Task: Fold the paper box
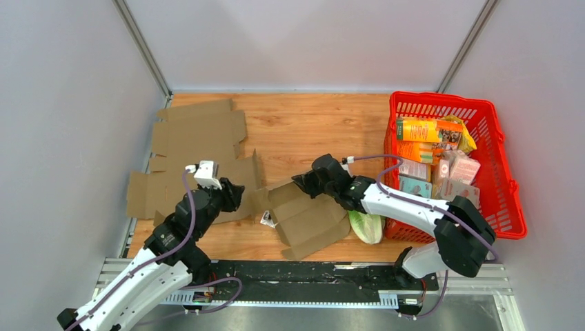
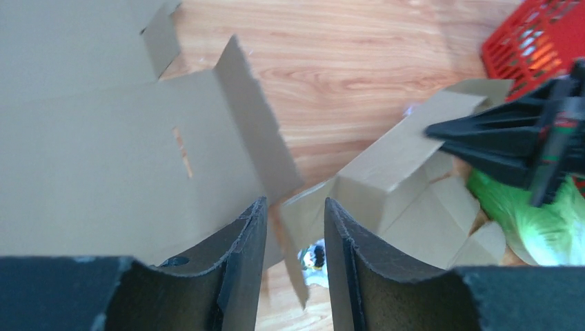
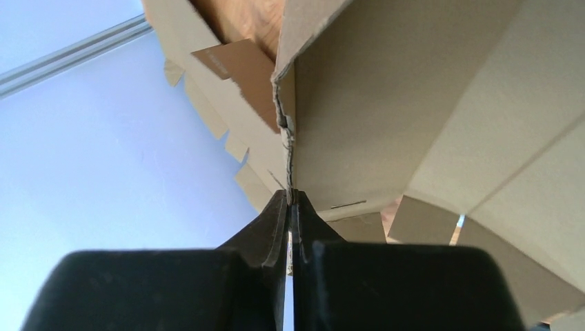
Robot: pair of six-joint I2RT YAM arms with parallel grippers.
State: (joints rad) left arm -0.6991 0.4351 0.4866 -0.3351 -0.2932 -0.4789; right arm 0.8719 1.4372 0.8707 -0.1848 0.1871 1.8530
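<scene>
The brown cardboard box (image 1: 312, 222) lies mid-table on the near side, only half raised: one wall panel stands up while the other flaps sprawl on the wooden table (image 1: 310, 131). To my eye the folding has barely begun, with walls, tucks and lid all left to do. The right claw (image 3: 290, 196) is clamped together on the raised panel's thin edge. The left claw (image 2: 294, 207) stands apart, holding nothing, just beside the box's left flap. I count one box in work, one flat cardboard cut-out at the far left, one red plastic basket (image 1: 441, 98) of packets, and one green leafy cabbage (image 1: 365, 227).
</scene>
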